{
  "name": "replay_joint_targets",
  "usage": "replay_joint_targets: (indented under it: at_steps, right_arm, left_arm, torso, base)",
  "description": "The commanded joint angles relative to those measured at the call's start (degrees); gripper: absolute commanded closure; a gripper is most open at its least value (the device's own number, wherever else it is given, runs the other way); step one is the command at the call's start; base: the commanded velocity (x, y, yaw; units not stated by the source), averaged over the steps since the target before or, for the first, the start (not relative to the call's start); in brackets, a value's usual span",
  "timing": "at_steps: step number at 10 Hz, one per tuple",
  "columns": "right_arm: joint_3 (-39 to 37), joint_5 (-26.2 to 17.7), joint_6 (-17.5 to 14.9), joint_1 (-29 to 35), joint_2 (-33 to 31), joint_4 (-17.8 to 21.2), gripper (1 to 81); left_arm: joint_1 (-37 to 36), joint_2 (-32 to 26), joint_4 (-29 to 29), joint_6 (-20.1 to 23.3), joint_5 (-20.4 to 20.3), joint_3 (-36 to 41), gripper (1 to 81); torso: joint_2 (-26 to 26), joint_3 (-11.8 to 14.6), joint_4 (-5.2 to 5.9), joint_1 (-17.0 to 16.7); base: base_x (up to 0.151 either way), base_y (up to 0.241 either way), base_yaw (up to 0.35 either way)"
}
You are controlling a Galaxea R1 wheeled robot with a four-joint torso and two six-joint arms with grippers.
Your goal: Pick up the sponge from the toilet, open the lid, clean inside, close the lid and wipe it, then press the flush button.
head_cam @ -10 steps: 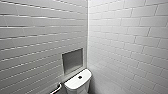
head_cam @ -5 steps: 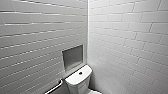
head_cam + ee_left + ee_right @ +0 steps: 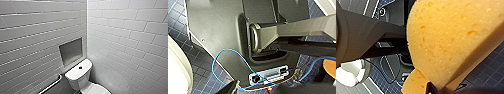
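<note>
The pick-up looked done: the right hand [image 3: 437, 88] was clamped on the sponge [image 3: 448, 40], whose yellow foam bulged around a dark finger. How the left hand [image 3: 258, 90] stood I could not tell. In the head view the toilet [image 3: 78, 75] sat at six o'clock, the flush button [image 3: 80, 67] on its cistern, the lid [image 3: 97, 89] seemingly down at five o'clock. I judged lid-opening the step in hand; it called for drawing nearer and getting a hand under the lid's rim.

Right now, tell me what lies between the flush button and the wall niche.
Head view: only bare cistern top and a strip of wall tile lie between the button and the niche.
</note>
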Motion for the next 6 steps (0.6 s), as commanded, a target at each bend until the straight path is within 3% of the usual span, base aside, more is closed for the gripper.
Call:
replay_joint_targets:
  at_steps: [1,6]
  right_arm:
    - [0.4,-3.3,-0.3,0.5,-0.1,-1.3,81.1]
    - [0.1,-3.4,-0.3,0.6,0.1,-1.3,81.1]
  left_arm:
    - [-2.3,0.0,-0.5,0.2,3.2,0.2,1.0]
    - [-2.4,0.1,-0.6,0.2,2.4,0.2,1.0]
  torso:
    - [-0.2,0.0,0.0,0.0]
    - [1.5,-0.1,0.0,-0.2]
  base:
    - [0.0,0.0,0.0]
    - [0.0,0.0,0.0]
